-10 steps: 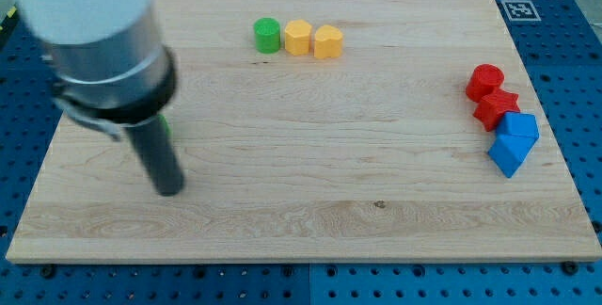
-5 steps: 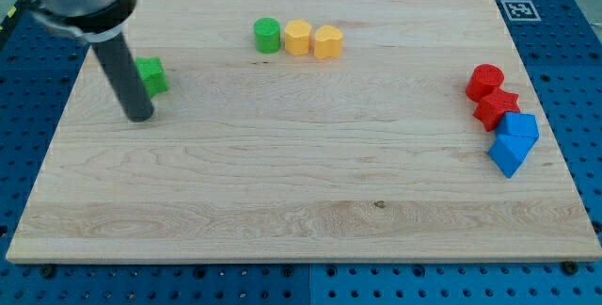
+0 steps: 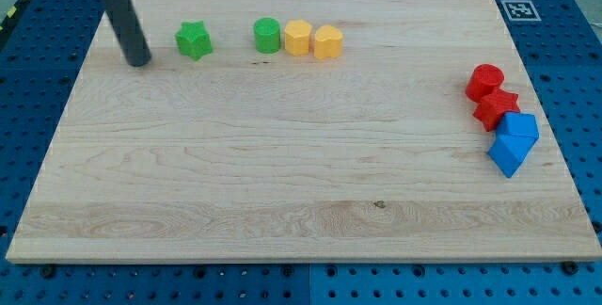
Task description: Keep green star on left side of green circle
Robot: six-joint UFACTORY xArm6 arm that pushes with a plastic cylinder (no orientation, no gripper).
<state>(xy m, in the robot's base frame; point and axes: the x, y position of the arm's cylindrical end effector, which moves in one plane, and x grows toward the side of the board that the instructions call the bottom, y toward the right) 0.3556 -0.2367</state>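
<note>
The green star (image 3: 194, 40) lies on the wooden board near the view's top left. The green circle (image 3: 267, 35) stands to its right, with a gap between them. My tip (image 3: 138, 61) rests on the board to the left of the green star, a short way from it and not touching it. The dark rod rises from there toward the view's top left corner.
Two yellow blocks (image 3: 298, 37) (image 3: 327, 41) stand in a row just to the green circle's right. At the view's right edge sit a red circle (image 3: 485, 81), a red star (image 3: 496, 108) and two blue blocks (image 3: 517, 126) (image 3: 509, 155). The board's edge (image 3: 282, 256) runs along the view's bottom.
My tip has moved up the view along the left side of the board. The green star has slid up and to the right, closer to the green circle.
</note>
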